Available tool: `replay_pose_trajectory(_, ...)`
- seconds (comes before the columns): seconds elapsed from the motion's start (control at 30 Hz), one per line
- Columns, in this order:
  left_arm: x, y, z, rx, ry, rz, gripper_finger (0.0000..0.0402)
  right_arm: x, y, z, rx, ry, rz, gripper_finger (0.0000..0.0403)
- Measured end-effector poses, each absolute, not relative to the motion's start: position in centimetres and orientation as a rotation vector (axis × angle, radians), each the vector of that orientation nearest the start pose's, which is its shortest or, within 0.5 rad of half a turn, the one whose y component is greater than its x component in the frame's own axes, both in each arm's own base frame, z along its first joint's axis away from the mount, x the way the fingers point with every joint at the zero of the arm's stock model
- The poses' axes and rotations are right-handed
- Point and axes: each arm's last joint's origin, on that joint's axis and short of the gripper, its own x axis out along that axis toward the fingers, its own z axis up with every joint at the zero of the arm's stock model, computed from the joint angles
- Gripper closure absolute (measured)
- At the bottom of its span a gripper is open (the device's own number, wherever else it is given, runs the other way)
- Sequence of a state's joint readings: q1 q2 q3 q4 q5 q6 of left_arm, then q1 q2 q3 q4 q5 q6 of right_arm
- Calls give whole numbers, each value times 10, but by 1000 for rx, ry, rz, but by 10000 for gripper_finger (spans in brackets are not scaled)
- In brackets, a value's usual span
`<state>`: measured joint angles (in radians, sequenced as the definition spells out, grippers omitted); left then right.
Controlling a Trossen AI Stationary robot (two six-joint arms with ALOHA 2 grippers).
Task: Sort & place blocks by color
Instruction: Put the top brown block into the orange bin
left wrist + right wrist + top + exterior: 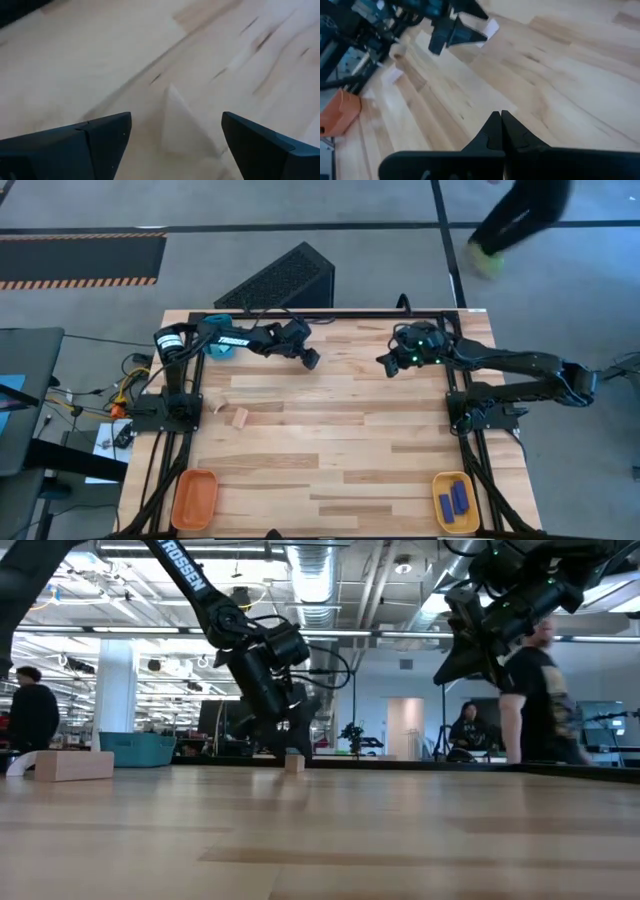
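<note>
A: Pincers first. Where does each one sit?

B: On the overhead clock face, the left pincer (311,360) hangs near twelve o'clock, a little toward eleven, over the far part of the counter (340,440). Its fingers (85,145) stand wide apart, with a pale wood piece (182,127) lying on the boards between them, not gripped. From table height that small wood block (294,762) rests on the counter right under the left pincer (285,740).

A: And the right one?

B: The right pincer (384,364) hovers around one o'clock, fingers pressed together and holding nothing; its own camera shows the two tips (501,131) meeting over bare boards.

A: Where are the other blocks?

B: Two pale wood pieces (232,411) lie near nine o'clock, close together. Two dark blue bars (452,499) sit inside the yellow tray (455,502) at about five o'clock. The orange tray (194,498) is at seven o'clock; I cannot tell whether anything is in it. A teal tray (219,347) sits at eleven o'clock, partly hidden by the left arm.

A: Anyone around?

B: A person (530,700) stands beyond the counter's far edge, and another (30,710) far off to the side.
</note>
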<state>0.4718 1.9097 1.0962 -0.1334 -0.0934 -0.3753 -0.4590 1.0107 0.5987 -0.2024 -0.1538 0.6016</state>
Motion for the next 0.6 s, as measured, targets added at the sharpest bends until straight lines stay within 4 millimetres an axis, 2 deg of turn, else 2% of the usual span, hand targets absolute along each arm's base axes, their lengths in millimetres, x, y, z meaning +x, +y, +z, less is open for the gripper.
replay_pose_trajectory(0.13,331,172,131,-474,909,673,111,194,-85,224,765,504,-446,401)
replay_pose_trajectory(0.23,331,172,132,-445,912,655,132,196,-85,221,772,517,-445,401)
replay_pose_trajectory(0.33,331,171,132,-431,920,645,177,199,-85,221,786,505,-444,401)
replay_pose_trajectory(0.53,332,171,132,-369,940,559,305,203,-82,233,762,384,-444,401)
replay_pose_trajectory(0.6,332,172,132,-352,948,494,315,205,-78,241,727,308,-456,401)
